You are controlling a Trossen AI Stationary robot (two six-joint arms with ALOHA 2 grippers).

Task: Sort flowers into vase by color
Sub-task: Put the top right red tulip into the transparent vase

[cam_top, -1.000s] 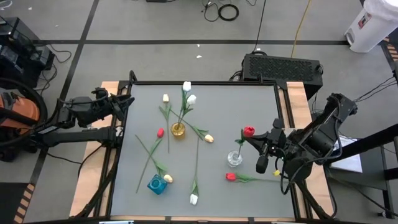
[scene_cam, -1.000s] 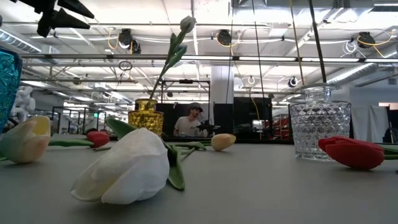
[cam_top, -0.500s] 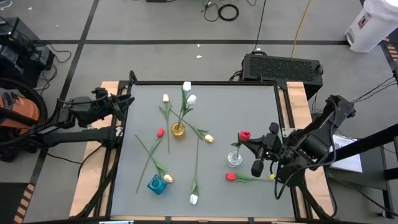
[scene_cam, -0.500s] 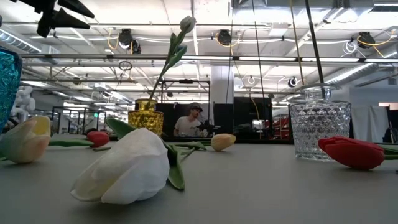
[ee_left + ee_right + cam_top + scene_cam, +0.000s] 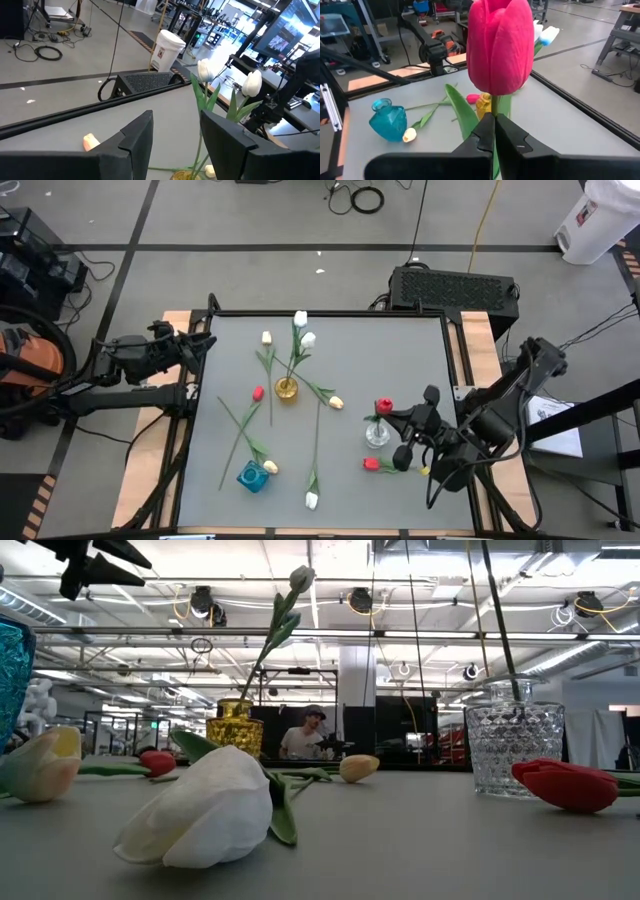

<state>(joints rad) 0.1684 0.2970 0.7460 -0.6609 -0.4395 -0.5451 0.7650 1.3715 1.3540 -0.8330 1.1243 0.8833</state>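
While the right tool pinches a red tulip, its stem enters the clear vase.

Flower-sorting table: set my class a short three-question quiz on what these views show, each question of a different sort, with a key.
1. True or false: the right gripper is shut on the stem of a red tulip.
2. Which vase does the stem held by the right gripper enter? A) clear glass vase B) blue vase C) gold vase
3. Fill in: the gold vase holds two ____ tulips.

Key: 1 true; 2 A; 3 white.
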